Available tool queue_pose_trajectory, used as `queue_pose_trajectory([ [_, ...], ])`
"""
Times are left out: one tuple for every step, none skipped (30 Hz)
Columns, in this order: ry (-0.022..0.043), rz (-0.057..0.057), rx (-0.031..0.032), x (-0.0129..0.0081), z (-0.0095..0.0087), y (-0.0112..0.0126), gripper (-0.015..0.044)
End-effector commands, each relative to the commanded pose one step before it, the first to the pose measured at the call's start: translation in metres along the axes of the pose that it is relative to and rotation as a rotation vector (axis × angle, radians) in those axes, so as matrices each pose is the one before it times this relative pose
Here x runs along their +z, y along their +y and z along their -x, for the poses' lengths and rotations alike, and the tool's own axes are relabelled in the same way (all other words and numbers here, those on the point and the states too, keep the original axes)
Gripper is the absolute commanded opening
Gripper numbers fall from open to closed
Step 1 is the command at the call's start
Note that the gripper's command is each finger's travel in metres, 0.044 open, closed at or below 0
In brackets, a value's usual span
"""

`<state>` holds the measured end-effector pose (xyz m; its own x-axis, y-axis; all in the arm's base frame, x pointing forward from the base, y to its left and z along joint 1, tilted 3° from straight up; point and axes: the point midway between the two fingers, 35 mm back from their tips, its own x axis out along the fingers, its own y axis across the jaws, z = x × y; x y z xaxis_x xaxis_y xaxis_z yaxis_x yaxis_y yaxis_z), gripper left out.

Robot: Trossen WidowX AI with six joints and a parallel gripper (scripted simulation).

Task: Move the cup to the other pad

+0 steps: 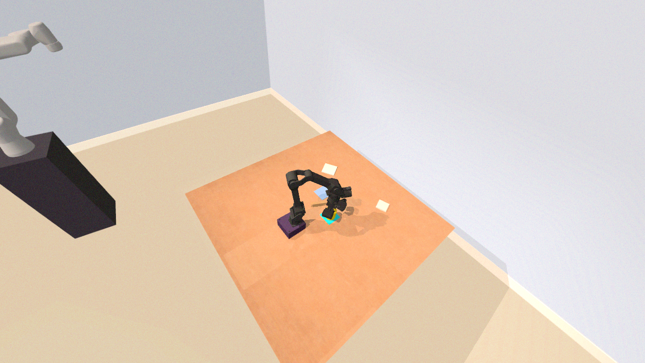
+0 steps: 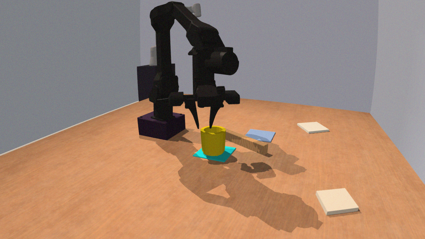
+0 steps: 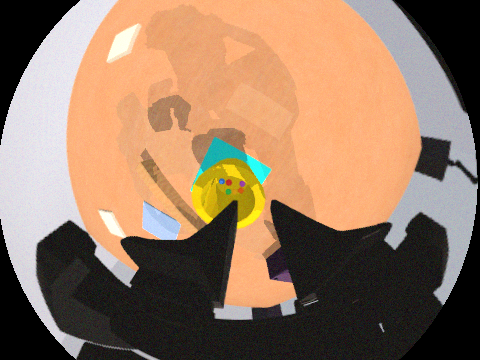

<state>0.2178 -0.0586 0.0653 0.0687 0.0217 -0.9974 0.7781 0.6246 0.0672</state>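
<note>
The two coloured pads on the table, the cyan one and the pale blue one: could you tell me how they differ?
The cyan pad carries the upright yellow cup; the pale blue pad carries nothing. The cyan pad is vivid and lies nearer the exterior camera; the pale blue pad is duller and lies beyond the wooden bar. Both are thin, flat squares on the table.

Wood-grain table (image 2: 89, 184) (matt), glossy cup (image 2: 212, 142)
</note>
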Motion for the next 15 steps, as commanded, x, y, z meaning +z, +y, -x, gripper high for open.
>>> queue_pose_trajectory([
  [0.00260, 0.0048, 0.00362, -0.00010, 0.00540, 0.00033, 0.0147],
  [0.00009, 0.0001, 0.00007, 0.00006, 0.00129, -0.00005, 0.0147],
  [0.00008, 0.0001, 0.00006, 0.00008, 0.00129, -0.00007, 0.0147],
  [0.00008, 0.0001, 0.00006, 0.00007, 0.00129, -0.00007, 0.0147],
  [0.00008, 0.0001, 0.00006, 0.00010, 0.00129, -0.00011, 0.0147],
  [0.00008, 0.0001, 0.00006, 0.00012, 0.00129, -0.00013, 0.0147],
  [0.00008, 0.0001, 0.00005, 0.00015, 0.00128, -0.00016, 0.0147],
  [0.00005, 0.0001, 0.00003, 0.00013, 0.00083, -0.00015, 0.0147],
  [-0.00312, -0.0045, -0.00384, 0.00017, -0.00369, -0.00014, 0.0173],
  [0.00000, 0.0000, 0.00000, 0.00000, 0.00000, 0.00000, 0.0199],
  [0.00000, 0.0000, 0.00000, 0.00000, 0.00000, 0.00000, 0.0225],
  [0.00000, 0.0000, 0.00000, 0.00000, 0.00000, 0.00000, 0.0252],
  [0.00000, 0.0000, 0.00000, 0.00000, 0.00000, 0.00000, 0.0278],
  [0.00000, 0.0000, 0.00000, 0.00000, 0.00000, 0.00000, 0.0304],
  [0.00000, 0.0000, 0.00000, 0.00000, 0.00000, 0.00000, 0.0330],
])
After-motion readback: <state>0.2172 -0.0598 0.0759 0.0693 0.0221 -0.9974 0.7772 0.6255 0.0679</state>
